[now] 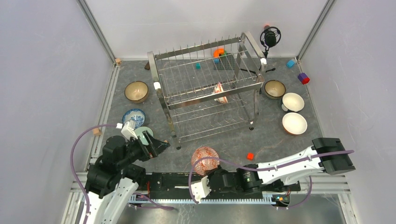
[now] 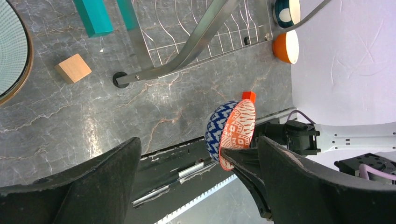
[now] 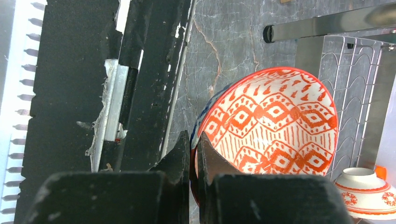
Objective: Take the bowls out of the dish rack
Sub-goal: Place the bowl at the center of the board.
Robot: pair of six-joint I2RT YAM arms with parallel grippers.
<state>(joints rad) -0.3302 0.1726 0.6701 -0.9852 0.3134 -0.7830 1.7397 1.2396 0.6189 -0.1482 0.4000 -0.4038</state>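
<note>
Steel rack [image 1: 205,88] mid-scene. Just in front of the rack's near rail: red-patterned bowl [image 1: 205,160] tipped on its side, rim pinched in the right gripper [image 3: 194,144], jaws almost closed on the thin wall, bowl body lying rackward of the jaws. Down in the rack's lower tier, right of middle: floral bowl [image 1: 220,92] on edge. Off the rack's front-left leg: left gripper [image 1: 154,144], spread wide, holding nothing. Likely next: lower and release onto bare mat [image 1: 280,144] in front of the rack.
</note>
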